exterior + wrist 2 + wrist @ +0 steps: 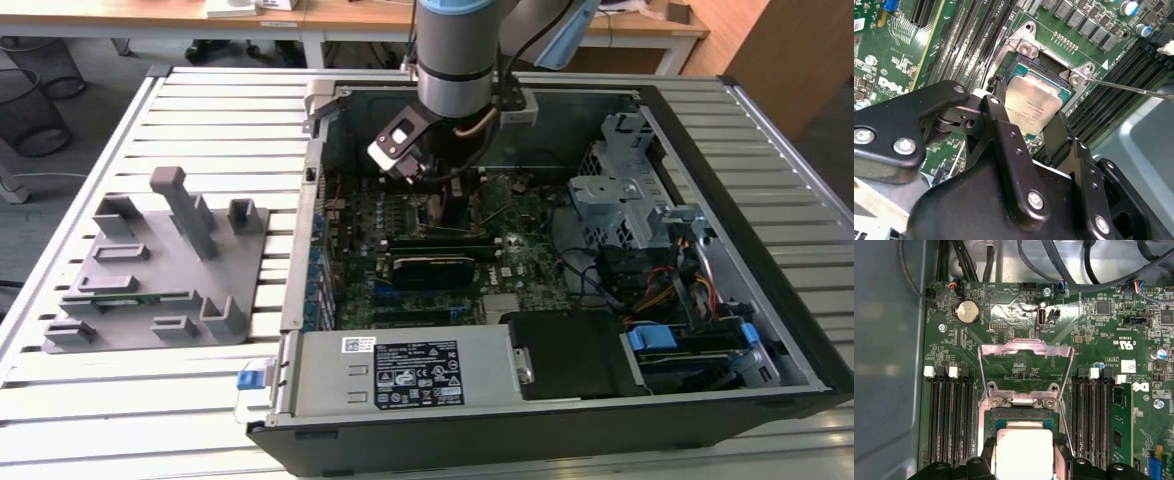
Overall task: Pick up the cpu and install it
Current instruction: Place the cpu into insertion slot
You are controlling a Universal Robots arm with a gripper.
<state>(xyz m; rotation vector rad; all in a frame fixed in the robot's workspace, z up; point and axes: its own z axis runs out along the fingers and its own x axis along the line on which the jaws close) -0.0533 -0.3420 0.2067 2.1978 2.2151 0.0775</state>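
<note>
The cpu (1034, 106) lies between the jaws, which pinch two opposite edges over the open socket (1048, 65). The jaws hide one corner, and I cannot tell whether it is seated.

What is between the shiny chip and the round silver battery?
In the first wrist view, the socket's open metal lid lies between the cpu and the battery.
</note>
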